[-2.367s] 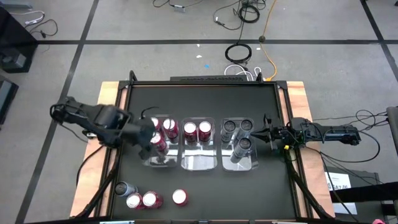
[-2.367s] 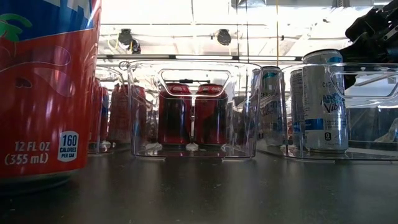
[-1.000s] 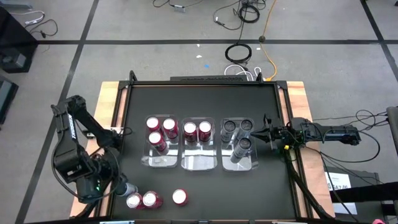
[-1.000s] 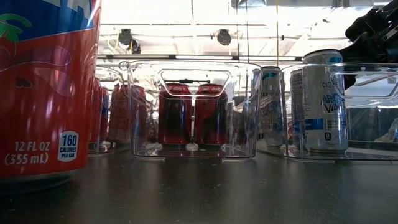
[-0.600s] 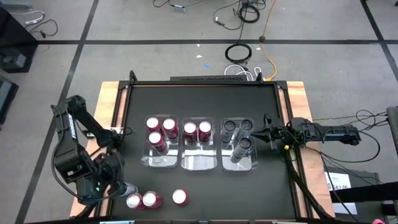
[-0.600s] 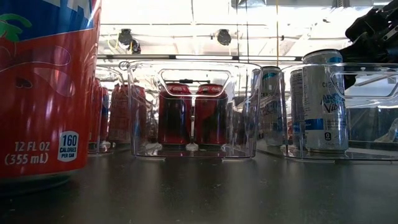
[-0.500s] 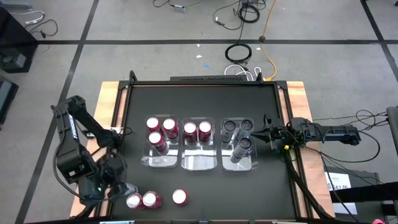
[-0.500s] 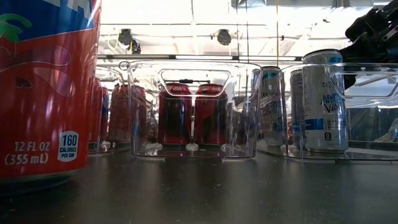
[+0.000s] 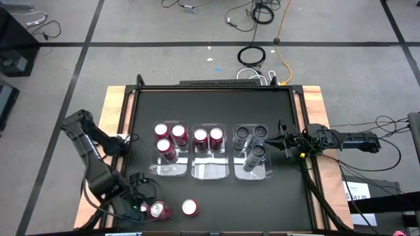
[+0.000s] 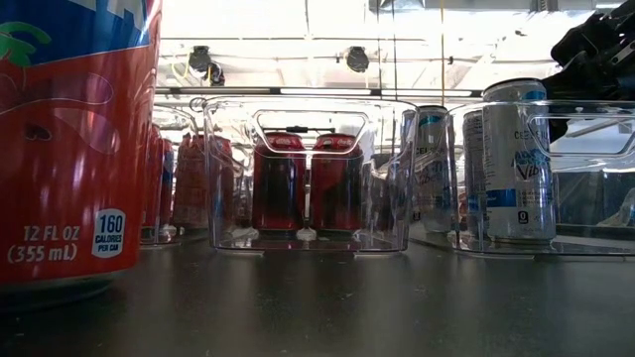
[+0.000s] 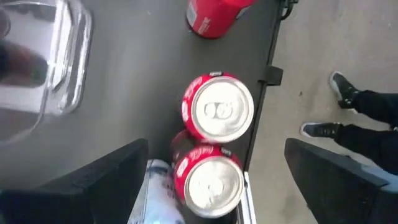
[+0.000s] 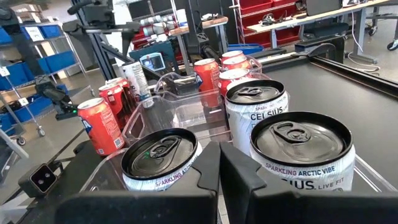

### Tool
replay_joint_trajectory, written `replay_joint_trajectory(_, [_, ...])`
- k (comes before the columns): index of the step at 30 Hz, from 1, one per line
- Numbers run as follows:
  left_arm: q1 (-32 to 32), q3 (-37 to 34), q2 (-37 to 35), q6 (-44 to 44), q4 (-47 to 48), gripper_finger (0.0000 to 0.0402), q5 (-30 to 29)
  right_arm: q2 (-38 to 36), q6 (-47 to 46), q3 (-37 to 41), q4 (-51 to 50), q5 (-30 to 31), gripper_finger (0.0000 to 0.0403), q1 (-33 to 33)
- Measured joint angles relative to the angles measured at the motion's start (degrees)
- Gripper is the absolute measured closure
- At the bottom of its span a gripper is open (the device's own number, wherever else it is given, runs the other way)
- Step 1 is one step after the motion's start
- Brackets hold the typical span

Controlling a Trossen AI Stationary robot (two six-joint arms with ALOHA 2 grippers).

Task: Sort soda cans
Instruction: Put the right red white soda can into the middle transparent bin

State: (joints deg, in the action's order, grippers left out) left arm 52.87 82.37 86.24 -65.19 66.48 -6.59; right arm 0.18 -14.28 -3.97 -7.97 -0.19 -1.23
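Near the table's front left, three loose soda cans stand upright below my open left gripper (image 9: pixel 140 198) (image 11: pixel 216 149): two red ones (image 11: pixel 217 112) (image 11: pixel 208 182) and a silver one (image 11: pixel 159 194). They show between its spread fingers, untouched. A further red can (image 9: pixel 189 208) stands alone to their right. The left bin (image 9: pixel 168 152) holds three red cans, the middle bin (image 9: pixel 210 152) two red cans, the right bin (image 9: pixel 253 152) three grey cans. My right gripper (image 9: pixel 282 140) (image 12: pixel 217 180) waits shut, level, at the right bin's side.
The three clear bins stand side by side in mid-table. A big red can (image 10: pixel 69 149) fills the low view's left. The table's near edge (image 11: pixel 266 74) lies close beside the loose cans; a person's shoes (image 11: pixel 345 106) show on the floor beyond it.
My left arm has swung from the left bin toward the table's near edge and a little down, coming over the loose cans. Its wrist has rolled on the way. The cans and bins have not moved.
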Motion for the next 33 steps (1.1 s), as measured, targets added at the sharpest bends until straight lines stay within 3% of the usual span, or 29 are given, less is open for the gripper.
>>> replay_joint_trajectory(8, [-3.0,2.3,4.7,8.7,-0.7,0.0018,0.4,0.0,0.0,0.0,0.0,0.0,0.0399,0.0])
replay_joint_trajectory(33, [-3.3,2.4,15.0,8.7,-2.4,0.0018,0.1,0.0,0.0,0.0,0.0,0.0,0.0399,0.0])
